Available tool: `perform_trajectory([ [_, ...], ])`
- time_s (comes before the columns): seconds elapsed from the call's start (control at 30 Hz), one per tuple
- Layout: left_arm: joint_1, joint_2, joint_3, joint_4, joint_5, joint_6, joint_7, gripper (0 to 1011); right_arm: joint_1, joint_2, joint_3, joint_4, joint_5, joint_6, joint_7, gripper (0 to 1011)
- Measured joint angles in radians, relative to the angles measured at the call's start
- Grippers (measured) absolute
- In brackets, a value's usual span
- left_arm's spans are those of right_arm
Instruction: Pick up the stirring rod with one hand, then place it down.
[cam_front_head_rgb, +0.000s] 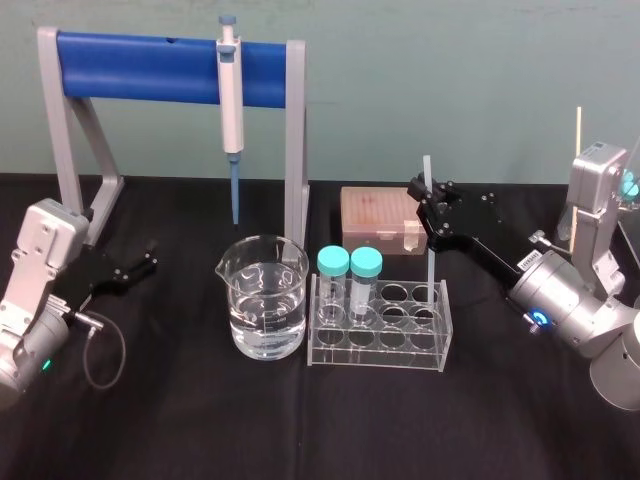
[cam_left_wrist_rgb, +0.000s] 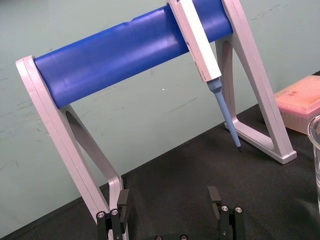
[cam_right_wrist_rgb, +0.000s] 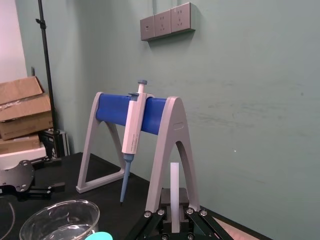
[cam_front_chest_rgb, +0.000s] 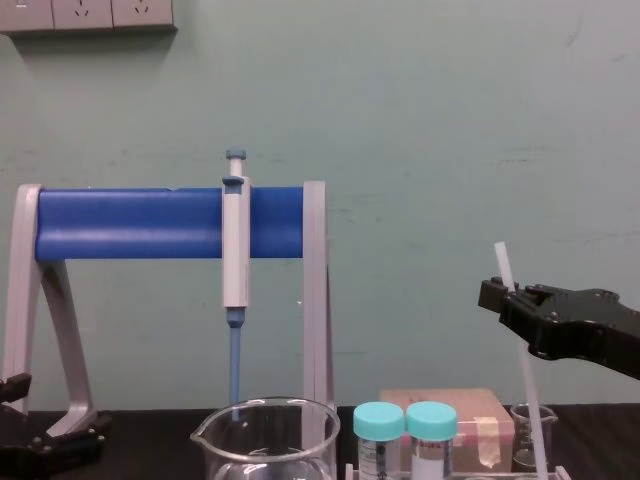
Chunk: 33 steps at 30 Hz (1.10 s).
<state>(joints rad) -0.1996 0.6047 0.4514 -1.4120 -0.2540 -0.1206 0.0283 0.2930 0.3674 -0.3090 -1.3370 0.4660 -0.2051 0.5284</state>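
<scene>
From the head view, my right claw (cam_front_head_rgb: 428, 200) reaches in over the far right corner of the clear rack (cam_front_head_rgb: 375, 352) and is clenched on the stirring rod (cam_front_head_rgb: 426, 172). The rod stands nearly upright, its top poking above my fingers and its lower end down by the rack's back corner hole. I cannot tell whether it rests in that hole or hangs just over it. My left claw (cam_front_head_rgb: 143, 264) lies parked on the table, well apart, on the other side of the beaker (cam_front_head_rgb: 263, 300).

In the left wrist view, my left claw (cam_left_wrist_rgb: 168, 200) is spread wide and holds nothing; it faces the pipette stand (cam_left_wrist_rgb: 75, 150).

In the right wrist view, the rod (cam_right_wrist_rgb: 174, 187) rises straight from between the fingers of my right claw (cam_right_wrist_rgb: 173, 217), pinched on both sides.

In the chest view, my right claw (cam_front_chest_rgb: 507, 297) grips the rod (cam_front_chest_rgb: 502, 265) high up, and most of its length hangs below, leaning a little.

I judge the grasp made and the lift over. Next I need to settle the lower end in the rack's hole before I let go.
</scene>
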Motion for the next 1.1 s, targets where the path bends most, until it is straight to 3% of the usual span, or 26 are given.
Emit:
perform_trajectory([
  [0.33,0.000,0.000,0.000,0.000,0.000,0.000,0.000,1000,0.005,-0.008,-0.005,0.009,0.001,0.002,0.004,80],
  [0.77,0.000,0.000,0.000,0.000,0.000,0.000,0.000,1000,0.014,-0.025,-0.006,0.046,0.014,-0.046,0.034,80],
  [1.1,0.000,0.000,0.000,0.000,0.000,0.000,0.000,1000,0.016,-0.027,-0.008,0.056,0.015,-0.051,0.039,80],
])
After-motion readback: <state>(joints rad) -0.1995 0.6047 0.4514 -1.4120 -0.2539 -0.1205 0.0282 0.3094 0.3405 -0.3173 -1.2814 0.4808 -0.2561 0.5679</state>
